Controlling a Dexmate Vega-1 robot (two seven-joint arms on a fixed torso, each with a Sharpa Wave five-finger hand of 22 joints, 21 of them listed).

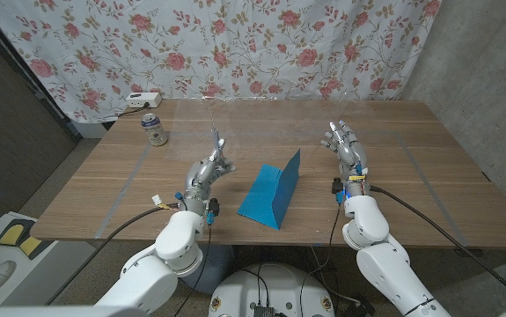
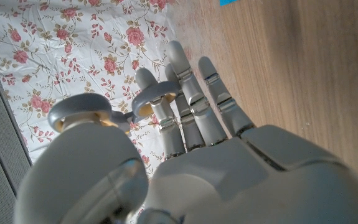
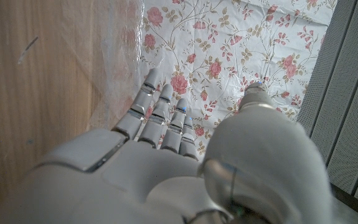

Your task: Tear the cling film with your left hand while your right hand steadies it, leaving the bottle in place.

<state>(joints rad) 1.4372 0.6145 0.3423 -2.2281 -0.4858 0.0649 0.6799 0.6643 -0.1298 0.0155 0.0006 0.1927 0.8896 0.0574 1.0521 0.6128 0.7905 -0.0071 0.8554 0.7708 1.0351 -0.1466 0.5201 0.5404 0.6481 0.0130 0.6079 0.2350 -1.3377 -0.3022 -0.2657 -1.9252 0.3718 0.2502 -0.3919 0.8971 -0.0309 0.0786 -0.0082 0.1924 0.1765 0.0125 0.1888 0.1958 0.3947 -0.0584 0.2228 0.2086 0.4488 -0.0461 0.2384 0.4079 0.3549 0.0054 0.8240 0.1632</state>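
A folded blue card lies on the wooden table [image 1: 393,132] between my two hands. A thin clear sheet of cling film [image 1: 279,119] lies on the table behind it, faint and hard to trace. My left hand [image 1: 209,169] is raised left of the card, its thumb and a finger [image 2: 157,99] through the handles of a pair of scissors. Right of the card, my right hand [image 1: 346,150] stands with fingers spread upward. The film [image 3: 124,50] shows beyond its fingers [image 3: 160,102], with the thumb [image 3: 256,93] held apart. A drink can [image 1: 153,129] stands at the far left.
A white power strip [image 1: 143,98] lies at the table's back left edge, under the flowered curtain [image 1: 261,44]. Cables run from both wrists toward the near edge.
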